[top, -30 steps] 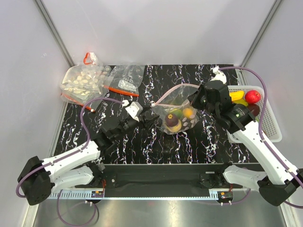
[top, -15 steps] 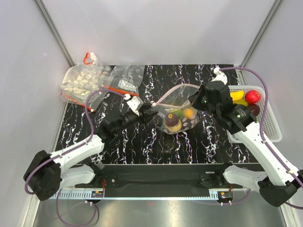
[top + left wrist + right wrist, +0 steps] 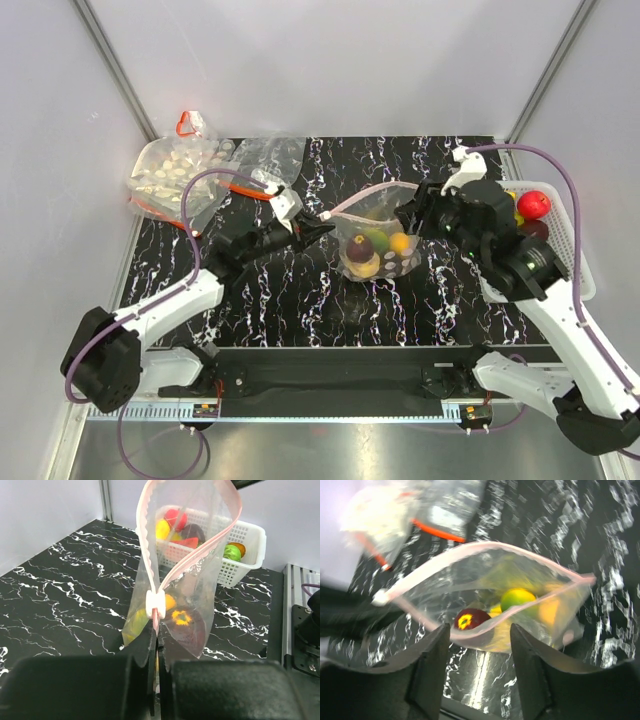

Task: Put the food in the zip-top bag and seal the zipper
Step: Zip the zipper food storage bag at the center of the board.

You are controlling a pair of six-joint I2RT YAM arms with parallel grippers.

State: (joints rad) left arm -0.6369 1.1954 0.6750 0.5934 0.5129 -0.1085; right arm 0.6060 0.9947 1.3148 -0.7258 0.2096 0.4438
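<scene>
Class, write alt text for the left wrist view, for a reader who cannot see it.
The left gripper pinches the near end of a clear zip-top bag just below its white slider, the pink zipper gaping open in a tall loop. Toy food sits inside; behind, a white basket of more toys stands on the black marble table.

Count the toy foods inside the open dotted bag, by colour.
Glossy dark purple plastic toy fruit: 1
Glossy green plastic toy fruit: 1
Glossy orange plastic toy fruit: 1
Glossy yellow plastic toy fruit: 1
Total in the clear dotted plastic bag: 4
</scene>
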